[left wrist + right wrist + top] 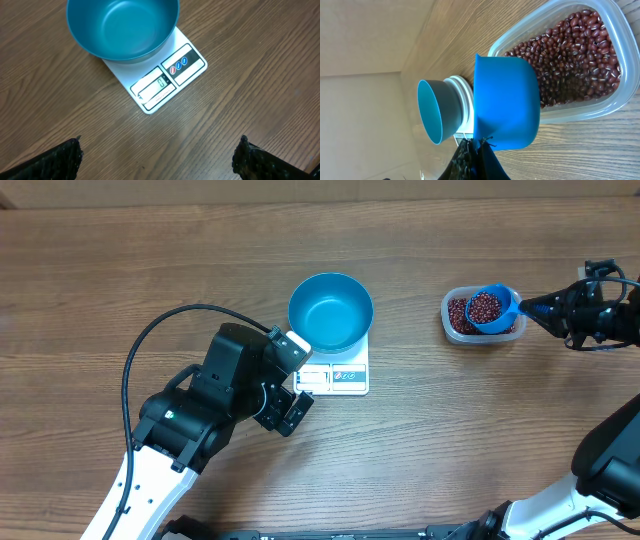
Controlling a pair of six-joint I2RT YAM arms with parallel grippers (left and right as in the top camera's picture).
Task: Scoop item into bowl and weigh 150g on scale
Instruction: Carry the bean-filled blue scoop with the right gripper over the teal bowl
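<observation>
Empty teal bowl (pixel 331 311) upright on white scale (pixel 345 377); maroon beans (pixel 458 315) in clear tub (pixel 482 339) and blue scoop (pixel 505 100).
</observation>
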